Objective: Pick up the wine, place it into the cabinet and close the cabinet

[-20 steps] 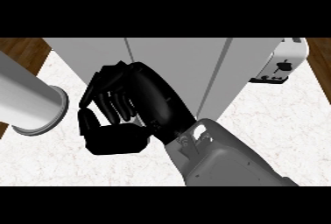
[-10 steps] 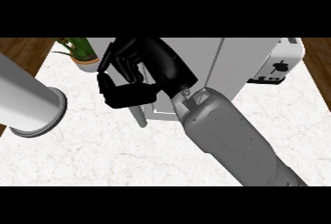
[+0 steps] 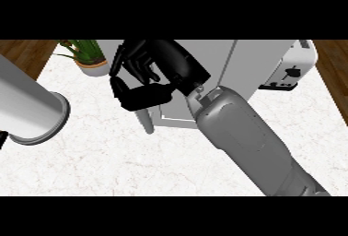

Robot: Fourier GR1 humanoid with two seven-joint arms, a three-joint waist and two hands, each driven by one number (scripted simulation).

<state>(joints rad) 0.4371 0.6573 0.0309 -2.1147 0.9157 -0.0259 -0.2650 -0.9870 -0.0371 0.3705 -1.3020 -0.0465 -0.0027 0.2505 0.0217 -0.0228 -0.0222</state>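
Wine bottle I could not make out anywhere in my head view; if it was at the cabinet, the arm hid it. My right robot hand (image 3: 153,73) sat over the white cabinet (image 3: 224,64), its fingers (image 3: 132,57) curled and the thumb tucked below them, but I could not tell whether they were wrapped round anything. A grey handle-like bar (image 3: 146,120) stuck out just beneath that robot hand, in front of the cabinet's lower edge. My right forearm (image 3: 248,140) ran from the lower right up to the cabinet front. A white-grey cylinder with a round rimmed base stood at the left on the marble tabletop (image 3: 122,161). A potted plant (image 3: 87,54) stood at the far left, a toaster (image 3: 292,64) right of the cabinet.
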